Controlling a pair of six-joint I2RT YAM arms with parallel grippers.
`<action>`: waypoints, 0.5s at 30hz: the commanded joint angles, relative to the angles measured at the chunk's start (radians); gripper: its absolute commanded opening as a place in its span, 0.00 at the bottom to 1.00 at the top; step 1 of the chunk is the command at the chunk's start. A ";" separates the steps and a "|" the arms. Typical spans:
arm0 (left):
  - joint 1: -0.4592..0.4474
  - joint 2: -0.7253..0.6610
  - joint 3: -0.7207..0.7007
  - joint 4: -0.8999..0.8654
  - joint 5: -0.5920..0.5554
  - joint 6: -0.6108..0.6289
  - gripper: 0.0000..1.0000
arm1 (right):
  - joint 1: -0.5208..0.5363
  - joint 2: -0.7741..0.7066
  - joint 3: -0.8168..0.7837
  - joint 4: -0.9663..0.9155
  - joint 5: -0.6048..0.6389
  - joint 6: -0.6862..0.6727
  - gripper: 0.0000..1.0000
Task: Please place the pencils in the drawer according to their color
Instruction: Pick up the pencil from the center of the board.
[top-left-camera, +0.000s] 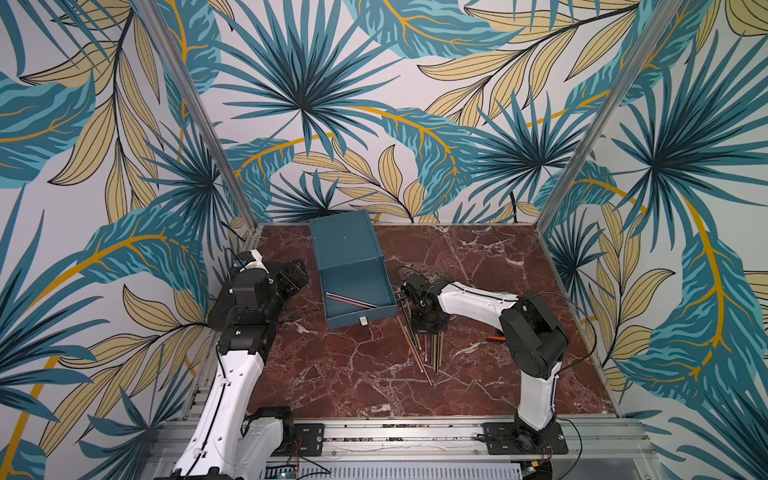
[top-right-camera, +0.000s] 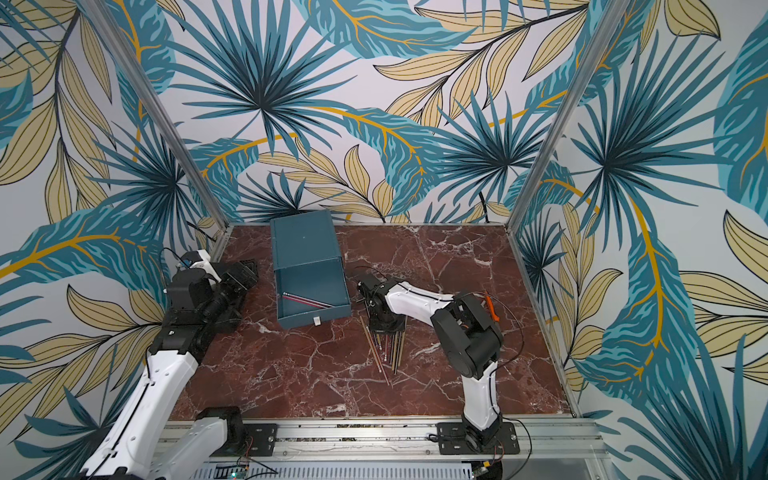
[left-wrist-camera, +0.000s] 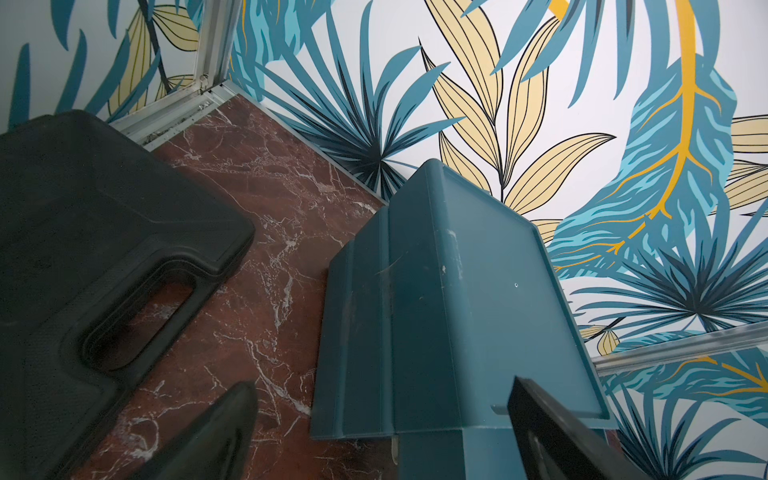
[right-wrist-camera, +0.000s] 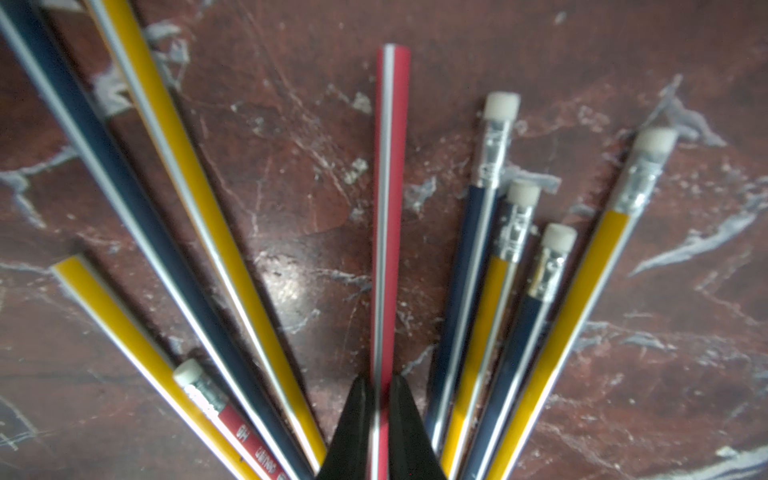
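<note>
The teal drawer cabinet (top-left-camera: 343, 239) stands at the back of the table, with one drawer (top-left-camera: 374, 309) pulled out toward the front. Two red pencils (top-left-camera: 349, 300) lie inside it. The other pencils (top-left-camera: 422, 353) lie in a loose bunch right of the drawer, yellow (right-wrist-camera: 183, 166), dark blue (right-wrist-camera: 104, 158) and red. My right gripper (right-wrist-camera: 380, 380) points down into the bunch, shut on a red pencil (right-wrist-camera: 386, 208) that still lies on the table. My left gripper (left-wrist-camera: 382, 440) is open, its fingers (left-wrist-camera: 216, 432) held high just left of the cabinet, gripping nothing.
A flat black plastic case (left-wrist-camera: 104, 232) lies left of the cabinet, close under my left arm. An orange-handled tool (top-left-camera: 496, 338) lies on the table behind my right arm. The marble tabletop (top-left-camera: 340, 374) is walled on three sides.
</note>
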 joint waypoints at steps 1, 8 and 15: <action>0.019 0.003 -0.005 0.002 -0.008 0.008 1.00 | -0.019 0.054 -0.055 0.041 0.012 -0.007 0.07; 0.019 0.002 -0.005 0.004 -0.009 0.007 1.00 | -0.019 0.035 -0.047 0.037 0.001 -0.036 0.00; 0.019 0.002 -0.005 0.004 -0.009 0.009 1.00 | -0.020 -0.053 -0.054 0.033 0.047 -0.059 0.00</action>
